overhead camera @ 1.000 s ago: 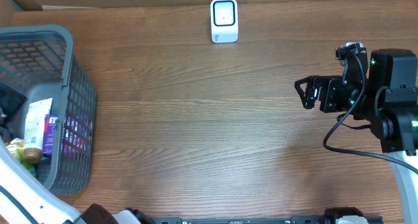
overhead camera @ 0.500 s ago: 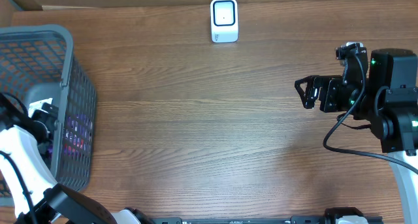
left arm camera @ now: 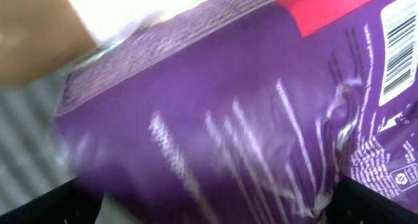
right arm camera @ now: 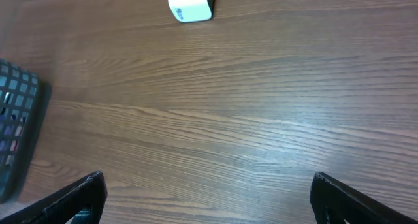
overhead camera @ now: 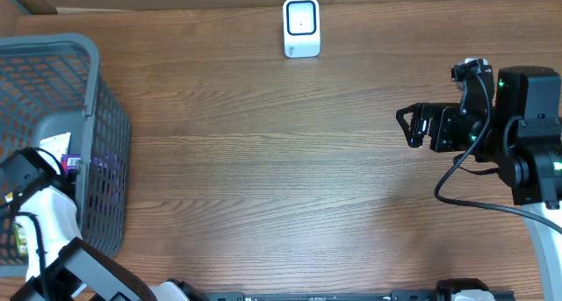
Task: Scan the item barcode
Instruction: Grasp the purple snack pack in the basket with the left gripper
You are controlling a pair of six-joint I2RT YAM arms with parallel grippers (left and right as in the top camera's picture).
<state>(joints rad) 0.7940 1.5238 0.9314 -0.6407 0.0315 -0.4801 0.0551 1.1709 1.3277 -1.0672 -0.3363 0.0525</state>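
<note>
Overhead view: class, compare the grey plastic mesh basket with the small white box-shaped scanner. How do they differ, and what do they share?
Size: the grey plastic mesh basket is far larger than the small white box-shaped scanner. Build: the basket has open lattice walls; the scanner is solid. Place: the basket sits at the left edge, cropped; the scanner stands at the far edge. Both rest on the brown wooden table.

One grey basket (overhead camera: 88, 51); one white scanner (overhead camera: 301, 26); one purple packet (left arm camera: 215, 119) plainly visible.
</note>
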